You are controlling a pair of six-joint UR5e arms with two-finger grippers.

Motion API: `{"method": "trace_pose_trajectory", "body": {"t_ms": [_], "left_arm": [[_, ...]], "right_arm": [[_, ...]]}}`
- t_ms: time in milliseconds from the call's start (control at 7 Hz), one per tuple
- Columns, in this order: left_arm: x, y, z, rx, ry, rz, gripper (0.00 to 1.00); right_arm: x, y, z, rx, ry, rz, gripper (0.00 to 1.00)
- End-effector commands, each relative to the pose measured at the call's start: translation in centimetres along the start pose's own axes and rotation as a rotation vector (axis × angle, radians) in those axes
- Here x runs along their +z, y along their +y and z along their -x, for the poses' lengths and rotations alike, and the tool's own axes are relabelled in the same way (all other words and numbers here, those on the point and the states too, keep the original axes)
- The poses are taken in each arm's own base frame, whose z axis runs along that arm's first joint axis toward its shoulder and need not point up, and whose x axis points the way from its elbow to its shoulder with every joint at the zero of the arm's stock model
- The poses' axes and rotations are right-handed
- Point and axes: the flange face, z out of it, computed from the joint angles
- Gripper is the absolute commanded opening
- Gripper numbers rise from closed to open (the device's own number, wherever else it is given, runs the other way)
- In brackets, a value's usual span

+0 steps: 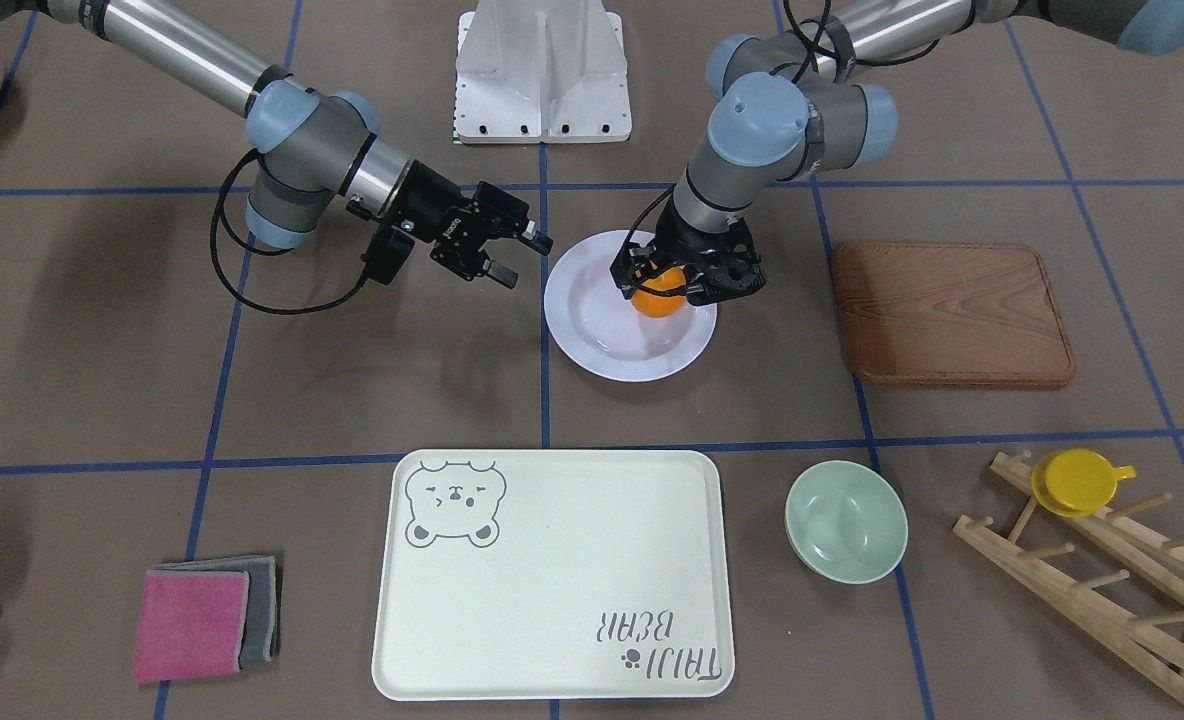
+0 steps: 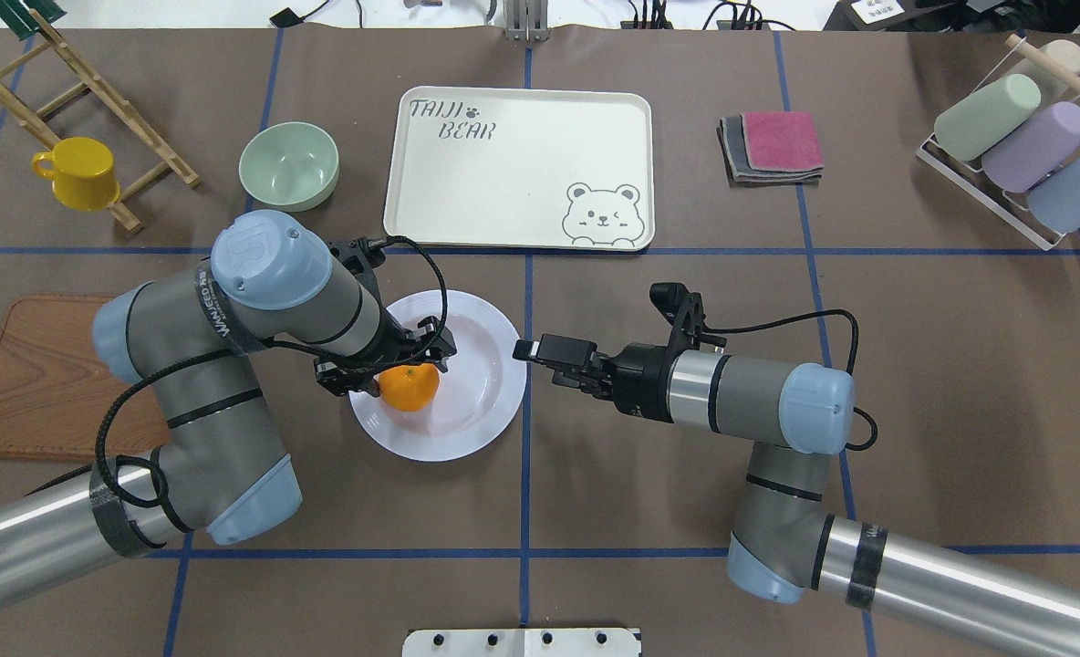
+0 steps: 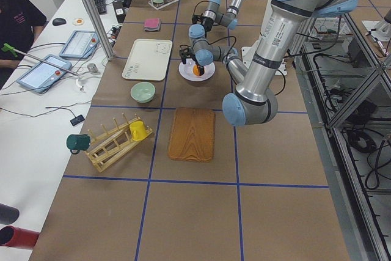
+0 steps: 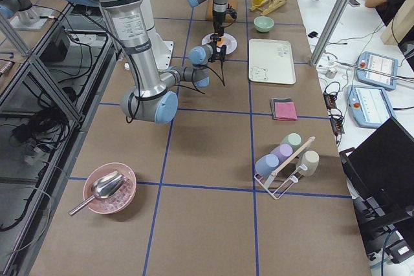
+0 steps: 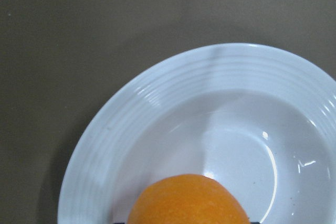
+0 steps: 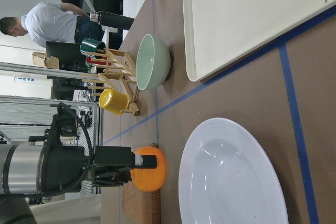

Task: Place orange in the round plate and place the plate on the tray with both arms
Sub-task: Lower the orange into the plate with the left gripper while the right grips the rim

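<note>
The orange (image 2: 410, 387) is pinched between the fingers of my left gripper (image 2: 394, 367), which is shut on it. It hangs just over the left part of the round plate (image 2: 472, 415), a glossy white dish with a ridged rim. The left wrist view shows the orange (image 5: 189, 200) over the plate's well (image 5: 157, 108). My right gripper (image 2: 533, 358) is open and level with the table, just off the plate's right rim with nothing in it. The cream tray (image 2: 522, 164) with the bear face lies beyond the plate, nothing on it.
A brown wooden board (image 1: 952, 312) lies under my left arm's side. A pale-green bowl (image 1: 845, 520) and a yellow cup (image 1: 1077, 482) on a wooden rack sit by the tray. Folded pink and grey cloths (image 1: 192, 625) and a wire rack of cups (image 2: 1014, 146) are on the other side.
</note>
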Motion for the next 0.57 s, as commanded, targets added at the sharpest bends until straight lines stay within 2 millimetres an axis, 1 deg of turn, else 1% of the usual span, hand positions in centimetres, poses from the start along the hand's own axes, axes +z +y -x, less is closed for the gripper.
{"method": "trace_pose_trajectory", "body": {"t_ms": [0,143,286,429], "left_arm": [[-0.4,0.1,-0.1,0.005,0.007,-0.006,0.98],[-1.0,-0.2,-0.1,0.007,0.014,-0.006,0.98],[-2.3,-0.9,0.1,0.005,0.03,-0.018,0.98],[-2.6,-1.1,0.2,0.005,0.032,-0.02,0.98]], "right_arm": [[1.3,1.5,-0.1,0.002,0.017,0.001,1.0],[2.0,2.2,-0.1,0.004,0.035,-0.005,1.0],[2.3,2.7,-0.6,0.006,0.046,-0.002,1.0],[3.3,2.8,-0.7,0.006,0.054,-0.002,1.0]]}}
